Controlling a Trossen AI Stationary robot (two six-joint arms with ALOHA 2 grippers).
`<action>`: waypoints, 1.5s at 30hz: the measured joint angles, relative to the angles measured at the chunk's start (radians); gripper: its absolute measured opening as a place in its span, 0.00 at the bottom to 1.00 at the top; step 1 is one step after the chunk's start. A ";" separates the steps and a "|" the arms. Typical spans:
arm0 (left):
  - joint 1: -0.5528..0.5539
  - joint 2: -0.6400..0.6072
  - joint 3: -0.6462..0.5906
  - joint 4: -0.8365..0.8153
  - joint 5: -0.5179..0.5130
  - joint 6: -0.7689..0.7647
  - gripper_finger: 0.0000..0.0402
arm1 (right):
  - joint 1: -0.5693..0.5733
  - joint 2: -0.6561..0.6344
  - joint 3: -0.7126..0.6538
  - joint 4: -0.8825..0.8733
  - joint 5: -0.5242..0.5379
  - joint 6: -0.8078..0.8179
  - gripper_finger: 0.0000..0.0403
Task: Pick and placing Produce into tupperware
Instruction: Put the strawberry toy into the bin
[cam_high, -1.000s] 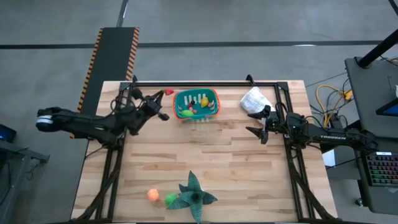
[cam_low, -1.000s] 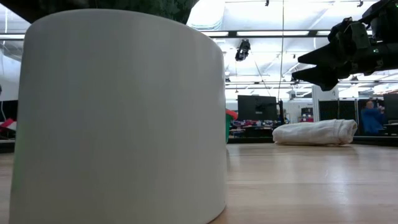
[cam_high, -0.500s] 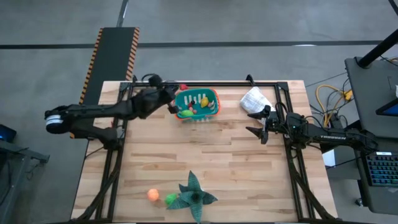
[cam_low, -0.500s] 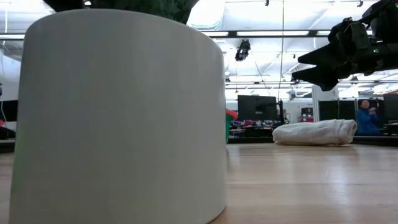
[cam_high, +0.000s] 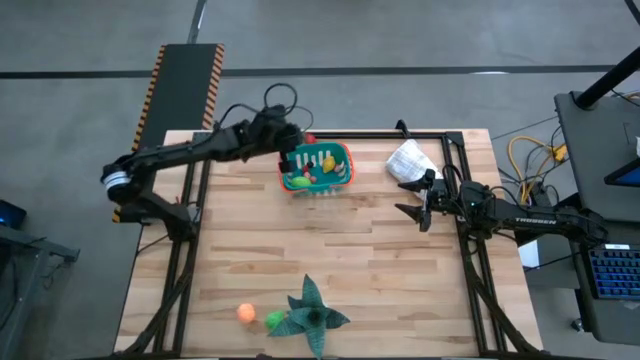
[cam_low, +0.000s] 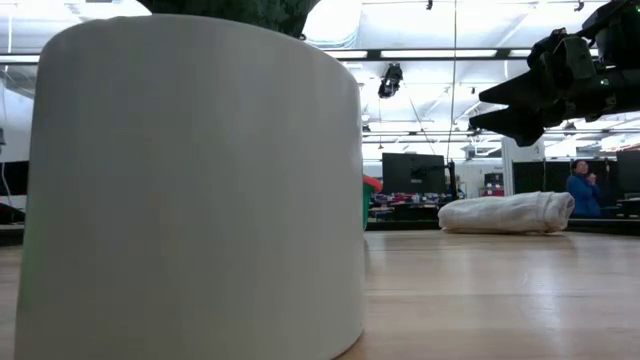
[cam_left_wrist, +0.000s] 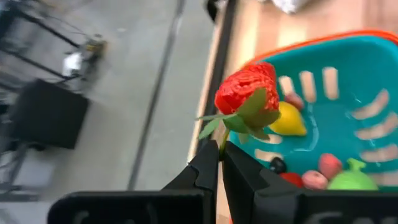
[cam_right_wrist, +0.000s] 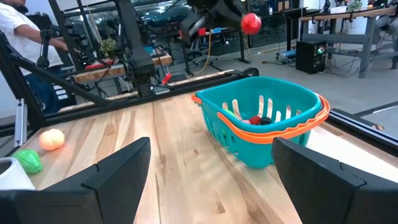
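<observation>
The left gripper (cam_left_wrist: 219, 163) pinches the light, rigid-looking toy strawberry (cam_left_wrist: 245, 89) by its thin green stem, a likely slip-prone hold, beside the tupperware (cam_left_wrist: 367, 118) rim; the right gripper (cam_right_wrist: 208, 171) waits open.

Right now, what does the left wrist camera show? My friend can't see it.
The left gripper pinches a red toy strawberry by its green stem, beside the teal tub's orange rim. Inside lie yellow, pink and green pieces.

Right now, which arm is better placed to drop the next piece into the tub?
Left. Its claw is shut on a strawberry beside the tub. The right claw hangs open and empty, off to the tub's side.
</observation>
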 joint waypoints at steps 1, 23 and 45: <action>0.003 0.021 0.028 -0.034 0.019 0.006 0.00 | 0.000 0.000 0.000 0.000 0.000 0.000 0.81; 0.011 0.376 0.434 -0.398 0.062 0.103 0.00 | 0.000 0.000 0.000 -0.005 0.000 -0.004 0.81; 0.000 0.427 0.453 -0.486 0.078 0.097 0.00 | 0.000 0.000 0.000 -0.005 0.000 -0.004 0.81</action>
